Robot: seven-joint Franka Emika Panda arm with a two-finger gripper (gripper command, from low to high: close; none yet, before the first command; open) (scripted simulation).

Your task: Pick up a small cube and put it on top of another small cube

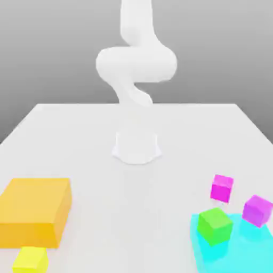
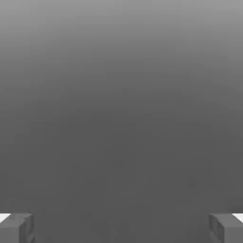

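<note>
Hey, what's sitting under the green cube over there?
The green cube rests on a flat cyan block, near its corner. The patch of cyan directly beneath the cube is covered.

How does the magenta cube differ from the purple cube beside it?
The magenta cube is brighter and pinker; the purple cube is paler, more lilac. In the exterior view, the magenta cube lies farther back and more to the left than the purple cube. Both appear similar in size and tilted.

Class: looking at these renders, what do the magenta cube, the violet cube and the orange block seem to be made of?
Magenta cube: likely smooth plastic; flat, even colour, no grain. Violet cube: apparently the same, in a paler lilac. Orange block: plain matte-looking solid, uniform faces with soft shading. As simulator renders, the true material stays open.
</note>
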